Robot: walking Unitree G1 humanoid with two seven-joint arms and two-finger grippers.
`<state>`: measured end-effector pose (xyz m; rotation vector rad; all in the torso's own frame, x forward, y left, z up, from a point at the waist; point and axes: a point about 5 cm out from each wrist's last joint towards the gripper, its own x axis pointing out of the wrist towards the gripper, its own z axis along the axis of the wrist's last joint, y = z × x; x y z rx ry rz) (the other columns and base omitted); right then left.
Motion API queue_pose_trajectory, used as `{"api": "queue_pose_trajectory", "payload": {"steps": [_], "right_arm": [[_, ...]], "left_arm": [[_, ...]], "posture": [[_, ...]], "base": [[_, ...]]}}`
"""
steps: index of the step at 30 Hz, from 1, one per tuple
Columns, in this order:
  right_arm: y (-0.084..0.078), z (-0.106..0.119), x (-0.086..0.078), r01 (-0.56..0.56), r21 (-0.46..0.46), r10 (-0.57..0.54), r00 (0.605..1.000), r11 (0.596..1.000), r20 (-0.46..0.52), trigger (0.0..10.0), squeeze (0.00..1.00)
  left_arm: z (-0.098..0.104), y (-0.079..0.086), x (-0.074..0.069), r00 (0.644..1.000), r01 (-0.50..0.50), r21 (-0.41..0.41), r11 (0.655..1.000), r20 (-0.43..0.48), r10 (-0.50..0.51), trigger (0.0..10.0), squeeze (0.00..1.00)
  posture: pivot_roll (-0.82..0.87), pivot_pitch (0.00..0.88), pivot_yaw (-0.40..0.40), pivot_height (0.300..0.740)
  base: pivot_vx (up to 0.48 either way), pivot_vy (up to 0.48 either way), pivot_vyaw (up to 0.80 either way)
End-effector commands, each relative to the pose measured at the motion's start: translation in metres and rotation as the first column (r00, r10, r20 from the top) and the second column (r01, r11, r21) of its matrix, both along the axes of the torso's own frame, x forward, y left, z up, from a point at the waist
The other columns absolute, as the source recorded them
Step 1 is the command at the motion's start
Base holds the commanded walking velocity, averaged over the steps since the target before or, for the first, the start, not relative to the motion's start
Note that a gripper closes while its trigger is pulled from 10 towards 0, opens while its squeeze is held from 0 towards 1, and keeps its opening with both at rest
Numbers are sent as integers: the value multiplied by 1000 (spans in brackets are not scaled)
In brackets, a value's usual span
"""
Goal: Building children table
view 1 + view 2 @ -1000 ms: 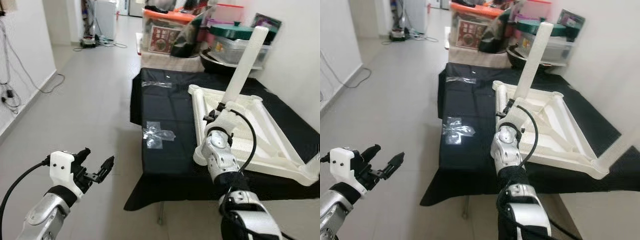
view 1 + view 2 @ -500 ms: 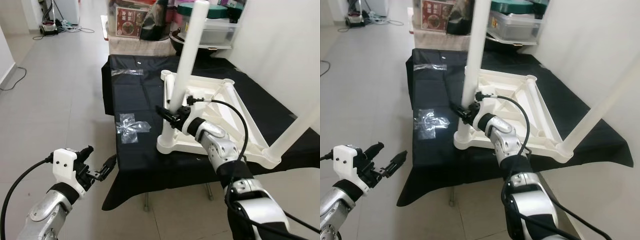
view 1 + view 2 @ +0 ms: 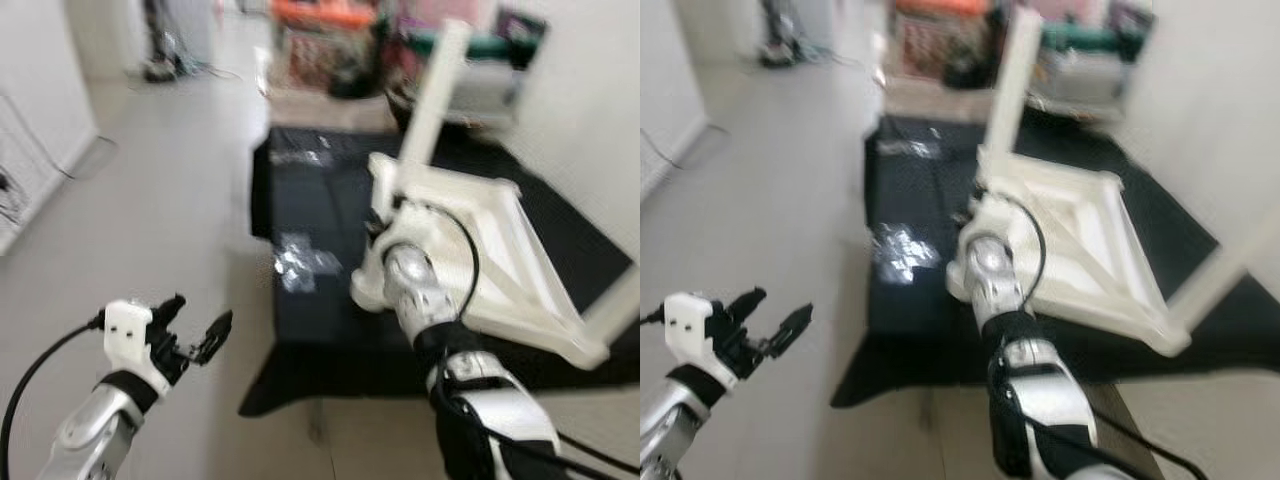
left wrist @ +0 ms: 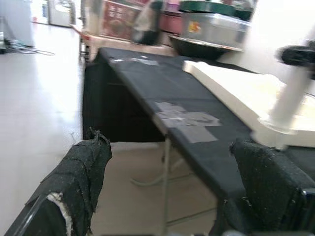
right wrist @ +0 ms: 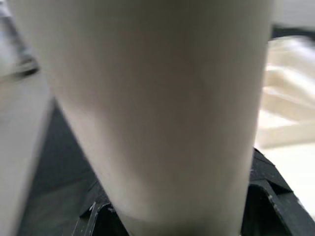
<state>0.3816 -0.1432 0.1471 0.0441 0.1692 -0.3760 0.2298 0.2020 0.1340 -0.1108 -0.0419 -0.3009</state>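
Your right gripper [image 3: 385, 222] was clamped on the white table leg [image 3: 432, 92], which stood near-upright from the upturned tabletop [image 3: 490, 255] at the worktop's [image 3: 320, 215] near edge, while your left gripper [image 3: 190, 335] hung parted, well away.

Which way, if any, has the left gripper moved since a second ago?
No clear move. The left gripper still hangs open over the floor, left of the black table's near corner; the camera shifted. The right gripper grips the white leg.
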Motion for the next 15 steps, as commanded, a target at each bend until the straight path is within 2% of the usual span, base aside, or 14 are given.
{"api": "queue_pose_trajectory", "payload": {"steps": [1,2,3,4,5,6,7,8,9,11,12,13,14,15], "right_arm": [[-11,-42,-23,94,-123,-116,975,988,-187,0,0],[-11,-42,-23,94,-123,-116,975,988,-187,0,0],[0,-41,-22,17,-115,-39,982,993,-187,10000,0],[0,-41,-22,17,-115,-39,982,993,-187,10000,0],[7,-36,-20,-45,-125,24,986,991,-168,10000,0],[15,-27,-13,-177,-69,169,980,982,-105,10000,39],[15,-27,-13,-177,-69,169,980,982,-105,10000,39],[20,-21,-9,-267,-40,264,963,963,-52,10000,1000],[20,-21,-9,-267,-40,264,963,963,-52,10000,1000],[27,8,6,-423,13,421,903,906,82,10000,1000],[27,8,6,-423,13,421,903,906,82,10000,1000],[32,34,15,-556,-4,548,820,832,166,10000,0],[34,43,16,-623,-29,616,763,781,193,10000,0],[34,43,16,-623,-29,616,763,781,193,10000,0]], "left_arm": [[2,-3,0,1000,21,-8,1000,2,-21,10000,0],[2,-3,0,1000,21,-8,1000,2,-21,10000,0],[2,-3,0,1000,22,-8,1000,2,-22,10000,0],[2,-3,0,1000,22,-8,1000,2,-22,10000,0],[2,-3,0,1000,22,-8,1000,2,-22,10000,0],[2,-3,1,1000,21,-8,1000,2,-21,10000,0],[2,-3,1,1000,21,-8,1000,2,-21,10000,0],[2,-3,1,1000,20,-8,1000,3,-20,10000,0],[2,-3,1,1000,20,-8,1000,3,-20,10000,0],[1,-3,2,1000,15,-10,1000,5,-15,10000,0],[1,-3,2,1000,15,-10,1000,5,-15,10000,0],[1,-3,2,1000,13,-11,1000,6,-13,10000,0],[1,-3,2,1000,13,-12,1000,6,-13,10000,0],[1,-3,2,1000,13,-12,1000,6,-13,10000,0]], "posture": [[136,0,-128,740],[136,0,-128,740],[136,0,-128,740],[136,0,-128,740],[133,0,-130,740],[136,0,-135,740],[136,0,-135,740],[136,0,-135,740],[136,0,-135,740],[136,0,-138,740],[136,0,-138,740],[133,0,-136,740],[132,0,-136,740],[132,0,-136,740]], "base": [[0,0,0],[0,0,0],[0,0,0],[0,0,0],[0,0,0],[0,0,0],[0,0,0],[0,0,0],[0,0,0],[0,0,0],[0,0,0],[0,0,0],[0,0,0],[0,0,0]]}}
